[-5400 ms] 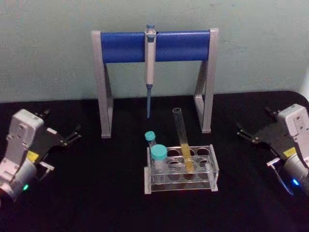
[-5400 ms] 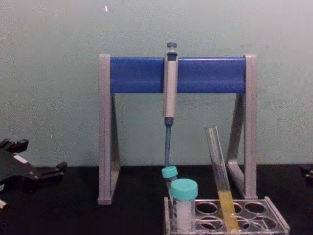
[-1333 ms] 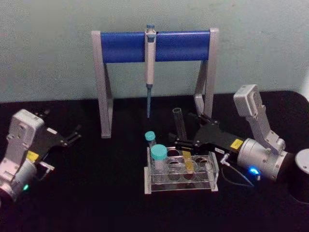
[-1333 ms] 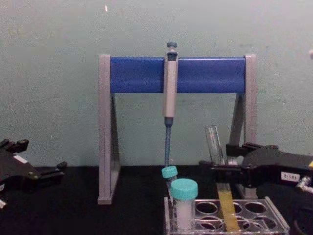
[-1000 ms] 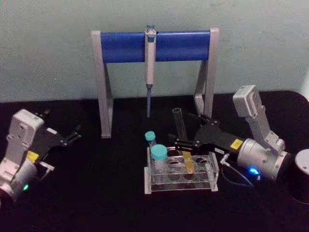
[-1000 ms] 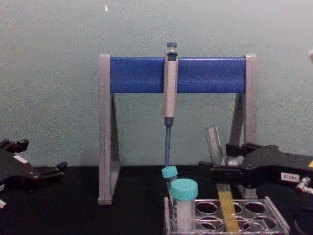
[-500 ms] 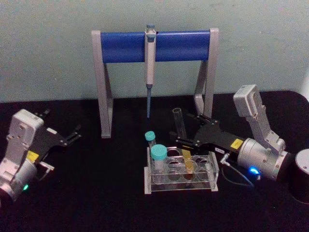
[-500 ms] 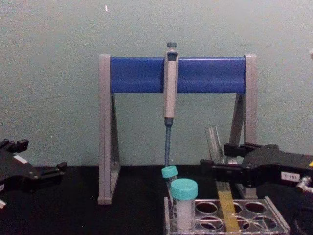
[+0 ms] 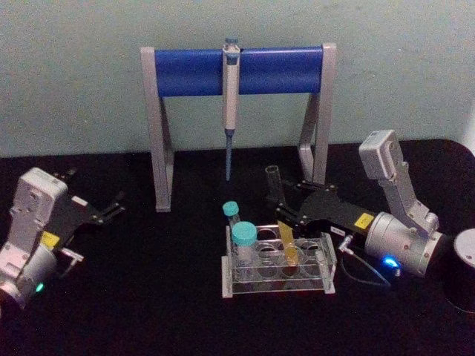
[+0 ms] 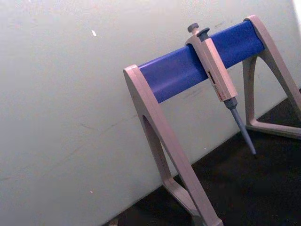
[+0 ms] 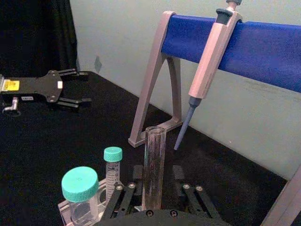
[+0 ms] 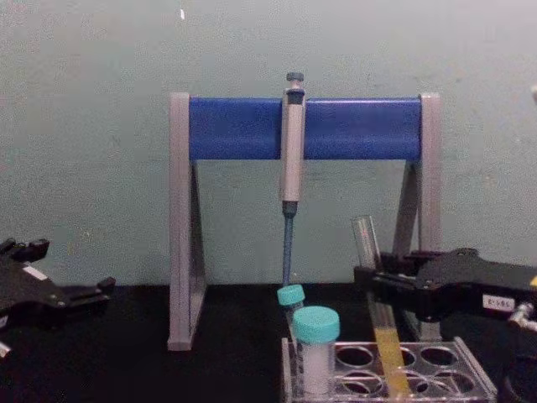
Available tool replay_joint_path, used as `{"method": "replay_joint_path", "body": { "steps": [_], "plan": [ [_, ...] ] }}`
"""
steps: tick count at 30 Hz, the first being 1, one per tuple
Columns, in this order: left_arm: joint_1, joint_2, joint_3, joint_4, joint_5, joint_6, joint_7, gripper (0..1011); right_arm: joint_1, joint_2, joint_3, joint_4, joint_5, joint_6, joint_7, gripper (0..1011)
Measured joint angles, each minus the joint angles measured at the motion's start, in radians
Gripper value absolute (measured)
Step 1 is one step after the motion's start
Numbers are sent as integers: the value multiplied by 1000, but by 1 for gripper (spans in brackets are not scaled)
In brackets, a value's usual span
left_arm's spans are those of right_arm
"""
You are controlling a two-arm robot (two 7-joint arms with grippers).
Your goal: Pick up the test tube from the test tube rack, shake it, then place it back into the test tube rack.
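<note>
Test tube (image 9: 276, 187): tall clear glass with no cap, standing in the rack and leaning, its open mouth tipped to the left and far side; yellow-orange liquid fills the lower part (image 12: 388, 357).
Rack (image 9: 256, 286): low clear plastic, sitting on the black desk (image 9: 148, 304) near the middle, in front of the pipette stand; the tube is in the 3rd column of holes from the left, and I cannot tell which row.
Right claw (image 9: 284, 211): reaches in from the right, level with the tube's bare glass above the liquid and set around it, just above the rack's top plate; I cannot tell whether it presses the glass or stands slightly apart from it.
Left claw (image 9: 119, 202): parked at the far left of the desk, well apart from the rack, spread wide with nothing in it.
Teal-capped tubes: 2 at the rack's left end, a wide one (image 9: 243, 236) nearer and a slim one (image 9: 231, 211) behind it.
Pipette stand (image 9: 189, 72): grey legs and a blue bar, with a pipette (image 9: 231, 89) hanging from the middle.
</note>
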Motion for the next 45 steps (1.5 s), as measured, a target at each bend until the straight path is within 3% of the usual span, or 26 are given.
{"method": "replay_joint_path", "body": {
  "steps": [1, 7, 29, 45],
  "plan": [
    [0, 0, 0, 0, 0, 0, 0, 1001, 0, 0, 0, 0, 0, 0, 0, 399],
    [0, 0, 0, 0, 0, 0, 0, 1001, 0, 0, 0, 0, 0, 0, 0, 232],
    [0, 0, 0, 0, 0, 0, 0, 1001, -5, 1, 3, -3, 0, -4, 0, 229],
    [0, 0, 0, 0, 0, 0, 0, 1001, -53, 20, 62, -98, 57, -43, -3, 229]
  ]
}}
